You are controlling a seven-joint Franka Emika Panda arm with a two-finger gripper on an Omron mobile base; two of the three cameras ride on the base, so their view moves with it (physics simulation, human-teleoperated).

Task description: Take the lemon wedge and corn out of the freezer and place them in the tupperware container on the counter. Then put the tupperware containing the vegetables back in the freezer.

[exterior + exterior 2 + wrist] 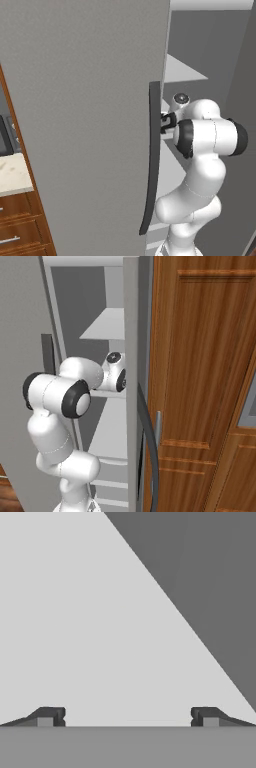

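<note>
The freezer stands open; its flat grey door [85,125] with the long dark curved handle [154,160] covers the left of the left base view. My arm reaches past the door's edge toward the pale grey shelves [182,70] inside [107,323]. In the hand view my gripper [127,717] is open, its fingertips [50,717] wide apart with nothing between them, facing a plain pale grey surface [90,622] close up. The lemon wedge, the corn and the tupperware container are out of view.
A corner of the cream counter [12,172] with brown drawers [20,225] lies left of the door. A second grey door panel [131,381] with a dark curved handle [150,446] stands right of my arm, with tall wooden cabinets [200,381] beyond.
</note>
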